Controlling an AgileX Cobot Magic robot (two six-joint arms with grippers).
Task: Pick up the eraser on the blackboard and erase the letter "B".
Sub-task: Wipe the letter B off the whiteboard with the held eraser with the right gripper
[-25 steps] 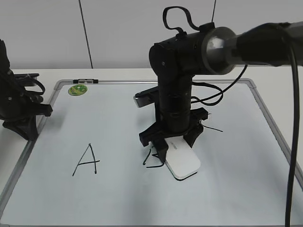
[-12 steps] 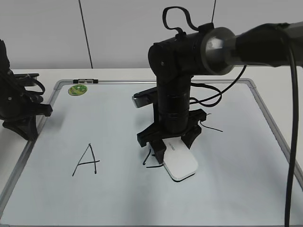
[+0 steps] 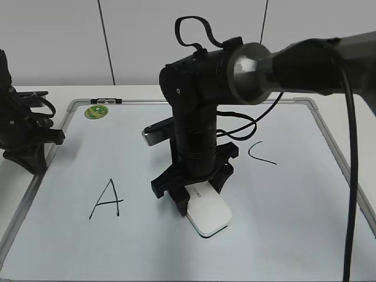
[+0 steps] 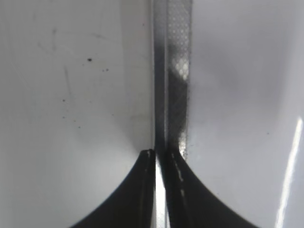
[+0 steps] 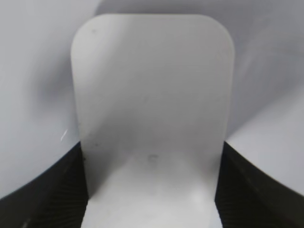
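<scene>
The white eraser [image 3: 207, 212] lies flat on the blackboard [image 3: 294, 235], a white dry-erase board with a grey frame. My right gripper [image 3: 194, 197] is shut on the eraser and presses it down between the black "A" [image 3: 107, 200] and "C" [image 3: 261, 154]. In the right wrist view the eraser [image 5: 152, 114] fills the space between the two black fingers [image 5: 152, 190]. The letter "B" is not visible; the arm and eraser cover its spot. My left gripper [image 3: 29, 155] rests at the board's left frame, its fingers shut together [image 4: 160, 159] on nothing over the frame [image 4: 172, 71].
A round green sticker [image 3: 96, 111] and a black marker [image 3: 106, 101] sit at the board's far left corner. The right arm's cables [image 3: 247, 123] hang over the board's middle. White table surrounds the board.
My right gripper has slid the eraser to the left across the spot of the "B". The marks of the "B" no longer show, and the "C" has come into view.
</scene>
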